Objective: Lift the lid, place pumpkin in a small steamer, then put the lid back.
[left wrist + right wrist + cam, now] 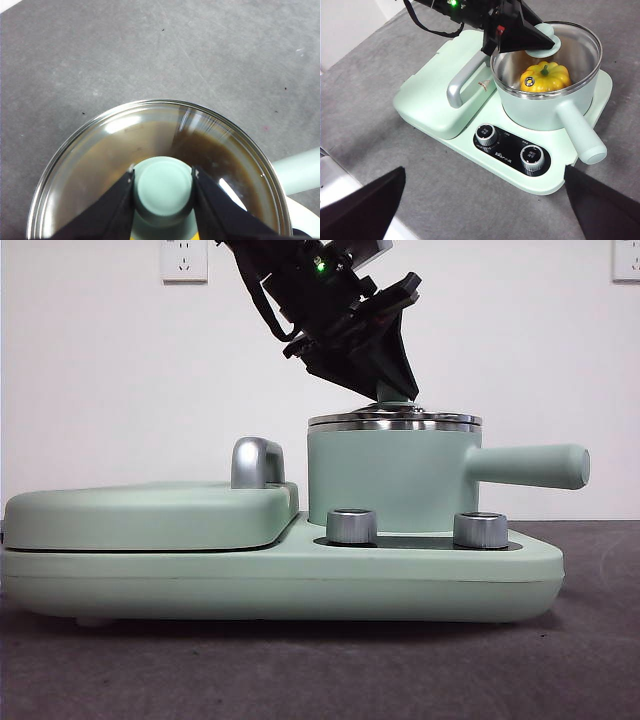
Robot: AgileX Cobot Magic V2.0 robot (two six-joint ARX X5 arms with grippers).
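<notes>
Lid (394, 420) sits on small steamer (390, 480) rim, left end effector (163, 186) clamping its knob.

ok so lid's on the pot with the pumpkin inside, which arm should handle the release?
Left. The left gripper already clamps the knob of the lid, which sits on the small steamer over the pumpkin. It probably only needs to open its jaws and rise. The right gripper hangs back, open and empty.

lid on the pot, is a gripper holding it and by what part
Yes. The left gripper is shut on the lid, its two jaws clamped on the small mint-green knob. The right gripper holds nothing.
</notes>
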